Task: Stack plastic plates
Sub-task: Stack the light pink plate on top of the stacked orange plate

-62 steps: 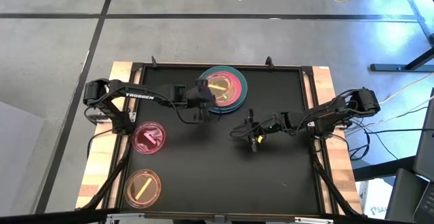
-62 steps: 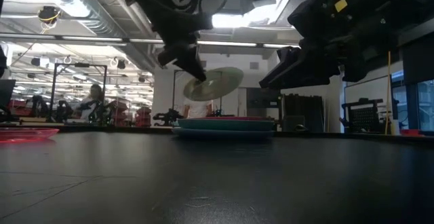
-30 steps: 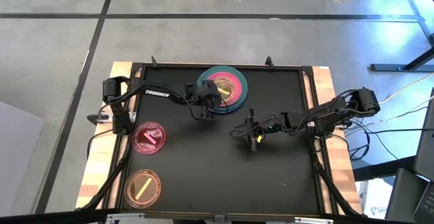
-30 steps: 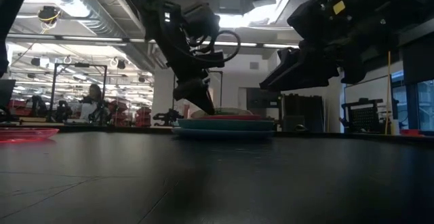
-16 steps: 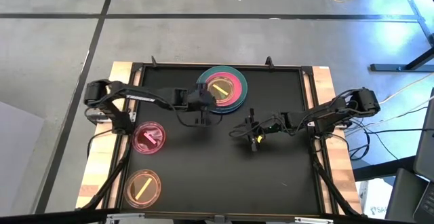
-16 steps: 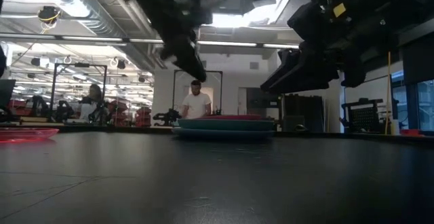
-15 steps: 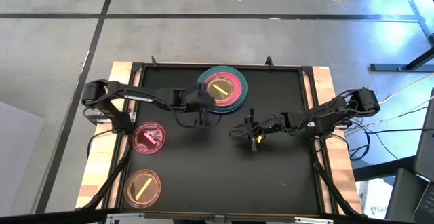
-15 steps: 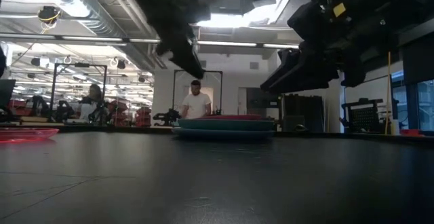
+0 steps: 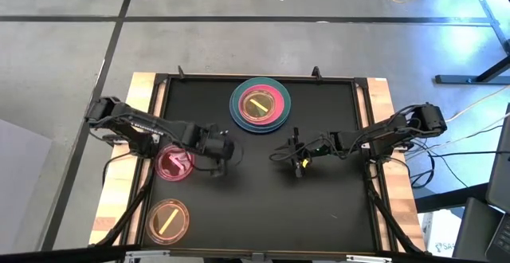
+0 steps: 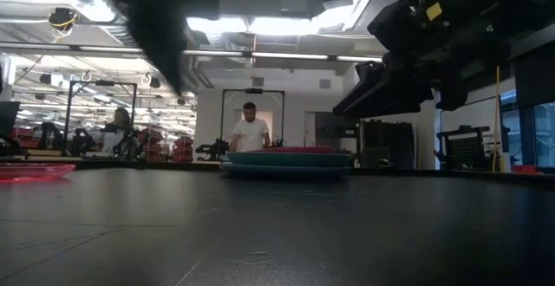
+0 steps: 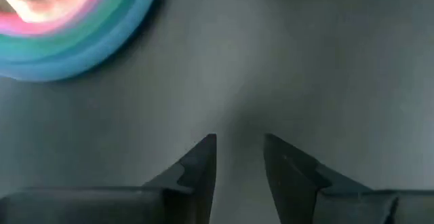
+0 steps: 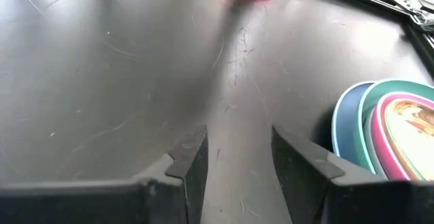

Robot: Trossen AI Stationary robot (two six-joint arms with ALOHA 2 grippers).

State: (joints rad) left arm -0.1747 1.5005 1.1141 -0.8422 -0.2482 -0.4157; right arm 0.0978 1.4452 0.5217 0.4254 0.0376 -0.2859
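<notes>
Stack of plates (image 9: 260,107): at the far middle of the black table (image 9: 335,207); blue at the bottom, teal above it, pink above that, and a small translucent orange plate (image 9: 258,104) with a yellow stick-like mark on top.
Same stack, low view (image 10: 289,160): sits flat on the table surface, its blue, teal and pink edges showing in layers.
Same stack, wrist views: its coloured rims show at the picture's edge in the left wrist view (image 11: 88,30) and the right wrist view (image 12: 380,125).
Red plate (image 9: 174,163): small and translucent, lying alone on the left side of the table, well apart from the stack.
Second orange plate (image 9: 166,220): small, with a yellow mark, at the near left corner, alone.
Left gripper (image 9: 224,150): hovers just right of the red plate, near of the stack; jaws released, nothing between them, only bare table beneath (image 11: 239,157).
Right gripper (image 9: 288,153): waits right of centre, near of the stack; jaws parted and holding nothing (image 12: 237,153).
Person (image 10: 251,130): stands in the room beyond the far edge of the table, white top.
</notes>
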